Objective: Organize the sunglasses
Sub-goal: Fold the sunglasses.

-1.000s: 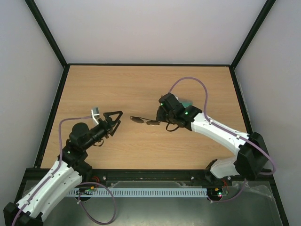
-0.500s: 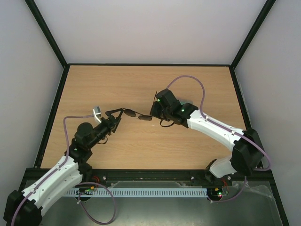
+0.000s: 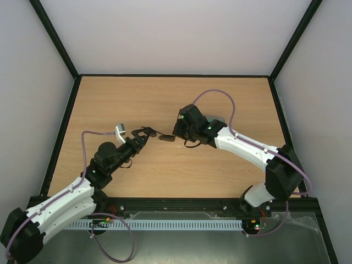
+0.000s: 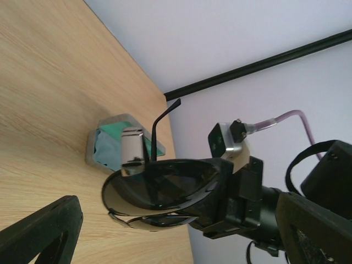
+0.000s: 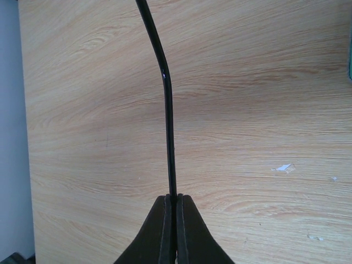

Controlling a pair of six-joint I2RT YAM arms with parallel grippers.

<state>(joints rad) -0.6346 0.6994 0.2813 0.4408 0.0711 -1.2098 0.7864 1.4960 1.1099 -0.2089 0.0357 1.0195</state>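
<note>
Dark wire sunglasses [image 3: 163,137] hang over the bench [image 3: 165,99], right fingers [image 5: 165,231] pinched on one thin side arm, left fingers [image 4: 41,231] apart beside the lenses — a hand-over, I think — so the left must close softly.

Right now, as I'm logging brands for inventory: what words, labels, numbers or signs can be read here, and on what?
None can be read. The sunglasses, the grey case and the table show no print, label or number in any view.
</note>
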